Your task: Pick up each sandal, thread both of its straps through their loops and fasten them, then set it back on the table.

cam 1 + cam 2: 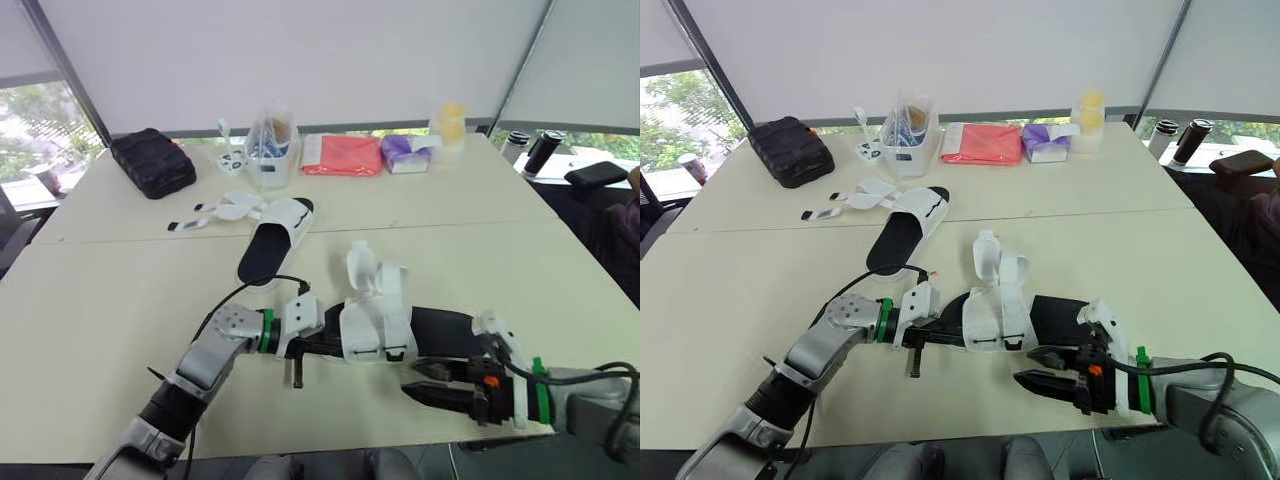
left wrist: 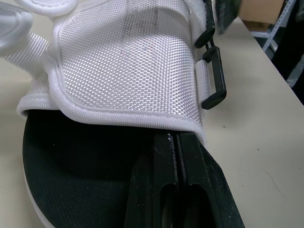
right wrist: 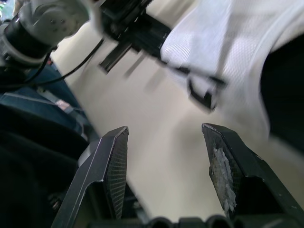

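The near sandal [image 1: 378,322], with a black footbed and white mesh straps, lies close to the table's front edge; one strap flap [image 1: 362,268] stands up loose. My left gripper [image 1: 333,348] is shut over the sandal's footbed, its fingers [image 2: 178,185] tucked under the wide strap beside the black buckle loop [image 2: 213,78]. On the near side of the sandal, my right gripper [image 1: 412,386] is open, with nothing between its fingertips [image 3: 116,156]. The second sandal [image 1: 275,240] lies farther back with its straps spread out to the left.
Along the far side stand a black case [image 1: 152,162], a clear container [image 1: 270,150], a red pouch [image 1: 342,155], a purple packet [image 1: 405,152] and yellow cups [image 1: 450,130]. Dark bottles [image 1: 545,150] sit off the table at the far right.
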`<state>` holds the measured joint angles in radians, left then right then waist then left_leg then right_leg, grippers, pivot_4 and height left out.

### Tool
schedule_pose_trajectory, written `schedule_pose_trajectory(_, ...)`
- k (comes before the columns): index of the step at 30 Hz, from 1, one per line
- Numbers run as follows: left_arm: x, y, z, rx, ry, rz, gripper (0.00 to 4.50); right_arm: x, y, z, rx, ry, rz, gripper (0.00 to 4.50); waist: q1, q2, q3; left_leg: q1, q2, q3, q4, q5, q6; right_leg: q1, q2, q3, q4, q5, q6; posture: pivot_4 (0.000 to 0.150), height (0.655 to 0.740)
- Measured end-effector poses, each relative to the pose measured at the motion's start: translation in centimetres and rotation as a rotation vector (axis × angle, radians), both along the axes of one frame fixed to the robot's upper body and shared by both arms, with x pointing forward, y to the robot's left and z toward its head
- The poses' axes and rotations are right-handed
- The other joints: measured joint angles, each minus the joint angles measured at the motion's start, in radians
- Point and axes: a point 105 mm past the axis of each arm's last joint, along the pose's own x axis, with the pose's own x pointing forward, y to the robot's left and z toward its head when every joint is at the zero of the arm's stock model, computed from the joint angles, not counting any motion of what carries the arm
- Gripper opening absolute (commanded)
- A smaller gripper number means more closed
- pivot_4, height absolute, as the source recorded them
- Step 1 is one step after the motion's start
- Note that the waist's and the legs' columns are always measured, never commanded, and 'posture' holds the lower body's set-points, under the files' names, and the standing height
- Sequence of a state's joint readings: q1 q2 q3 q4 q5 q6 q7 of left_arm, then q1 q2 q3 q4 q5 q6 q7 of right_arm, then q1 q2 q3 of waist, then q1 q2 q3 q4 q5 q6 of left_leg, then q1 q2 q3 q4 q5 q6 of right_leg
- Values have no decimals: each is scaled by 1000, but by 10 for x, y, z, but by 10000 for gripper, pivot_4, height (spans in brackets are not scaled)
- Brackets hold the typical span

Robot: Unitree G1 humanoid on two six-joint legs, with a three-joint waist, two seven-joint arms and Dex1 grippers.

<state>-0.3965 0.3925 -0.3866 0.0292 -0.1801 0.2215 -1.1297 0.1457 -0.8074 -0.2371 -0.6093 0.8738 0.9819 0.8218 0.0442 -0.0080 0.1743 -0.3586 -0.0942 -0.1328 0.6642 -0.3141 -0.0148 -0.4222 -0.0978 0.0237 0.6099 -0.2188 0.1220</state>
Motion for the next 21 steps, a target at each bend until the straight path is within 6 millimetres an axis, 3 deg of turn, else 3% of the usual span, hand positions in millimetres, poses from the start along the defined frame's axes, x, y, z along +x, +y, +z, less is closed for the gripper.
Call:
schedule_pose_trajectory(10,1,1,-1,-1,-9,8,0,13,7,-13,63,34,-33,26195,-3,0,0,1,0,0,0,0,0,1,0,0,0,0,0,1500,7400)
schedule_pose_trajectory(13,1,0,-1,-3,-10,12,0,16,12,-13,127,56,-58,17641,-4,0,0,1,0,0,0,0,0,1,0,0,0,0,0,1500,7400)
schedule_pose_trajectory(16,1,0,-1,-5,-12,16,0,19,12,-13,141,62,-80,2363,-3,0,0,1,0,0,0,0,0,1,0,0,0,0,0,1500,7400)
schedule_pose_trajectory(17,1,0,-1,-5,-13,16,0,19,11,-13,140,64,-85,159,-3,0,0,1,0,0,0,0,0,1,0,0,0,0,0,1500,7400)
schedule_pose_trajectory(21,1,0,-1,-5,-14,17,0,15,10,-17,149,87,-96,159,-3,0,0,1,0,0,0,0,0,1,0,0,0,0,0,1500,7400)
